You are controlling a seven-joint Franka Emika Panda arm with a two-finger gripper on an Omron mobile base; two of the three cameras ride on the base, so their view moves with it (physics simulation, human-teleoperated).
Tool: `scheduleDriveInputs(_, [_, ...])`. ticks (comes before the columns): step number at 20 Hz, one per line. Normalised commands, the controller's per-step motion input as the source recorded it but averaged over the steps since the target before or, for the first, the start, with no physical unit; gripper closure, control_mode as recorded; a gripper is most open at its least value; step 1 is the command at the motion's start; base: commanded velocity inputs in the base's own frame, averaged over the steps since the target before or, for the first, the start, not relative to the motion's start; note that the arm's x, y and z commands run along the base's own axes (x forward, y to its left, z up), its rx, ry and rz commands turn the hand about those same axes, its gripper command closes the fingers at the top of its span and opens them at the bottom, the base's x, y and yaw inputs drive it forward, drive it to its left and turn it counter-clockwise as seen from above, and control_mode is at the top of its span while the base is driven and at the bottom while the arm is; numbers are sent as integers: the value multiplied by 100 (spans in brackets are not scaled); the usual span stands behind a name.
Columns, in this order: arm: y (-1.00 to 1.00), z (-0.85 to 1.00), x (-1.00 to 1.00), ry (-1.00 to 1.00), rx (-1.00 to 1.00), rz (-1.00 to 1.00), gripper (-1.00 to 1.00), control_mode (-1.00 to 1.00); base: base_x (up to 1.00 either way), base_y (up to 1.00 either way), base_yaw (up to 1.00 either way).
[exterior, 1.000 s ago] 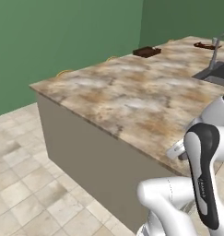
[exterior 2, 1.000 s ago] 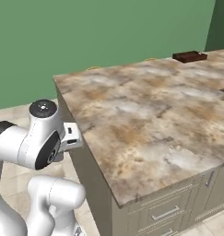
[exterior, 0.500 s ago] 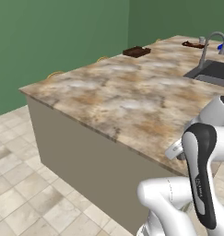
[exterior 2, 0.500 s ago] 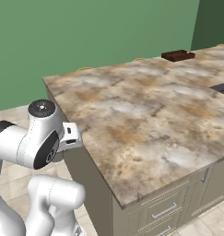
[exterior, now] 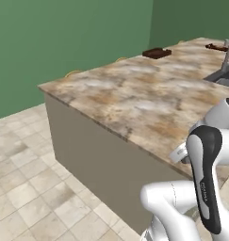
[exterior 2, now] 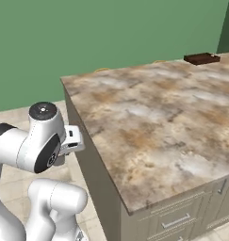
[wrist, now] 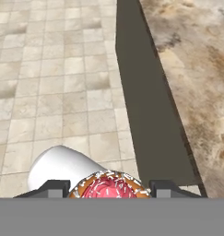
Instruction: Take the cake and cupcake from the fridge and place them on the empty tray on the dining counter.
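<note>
The dining counter (exterior: 149, 101) is a large island slab of beige-brown marbled stone with one plain grey side and another of drawers and cupboard doors, with one corner thrust toward the base and cream floor tiles (exterior: 21, 188) running along its near flank; in the hand view its grey side wall (wrist: 145, 106) rises between the floor tiles and the stone top (wrist: 196, 78). A green wall (exterior: 64, 37) closes the room behind. The tray (exterior: 157, 52), a dark brown, low-walled rectangle, sits at the far edge of the stone, and nothing can be made out in it at this range; its long axis runs roughly along that far edge. In the right base view the tray (exterior 2: 202, 58) lies well apart from the arm, diagonally across the whole slab, up and to the right. That is the governing relation: in my judgement the load must cross the length of the counter before any set-down. The gripper (wrist: 109, 188) is closed about the cupcake (wrist: 109, 186), a small round item with pink frosting, pale sprinkles and a tan rim, seated between the two dark fingertips (wrist: 52, 188). It is carried low beside the counter's near corner, above the floor. The cake cannot be located.
</note>
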Motion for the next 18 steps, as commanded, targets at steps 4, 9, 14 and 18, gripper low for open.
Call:
scheduleDriveInputs(4, [0,0,0,0,0,0,100,100,46,44,82])
scheduleDriveInputs(9, [0,0,0,0,0,0,100,100,54,54,77])
scheduleDriveInputs(14, [0,0,0,0,0,0,100,100,1,51,91])
scheduleDriveInputs(18, [0,0,0,0,0,0,100,100,55,44,77])
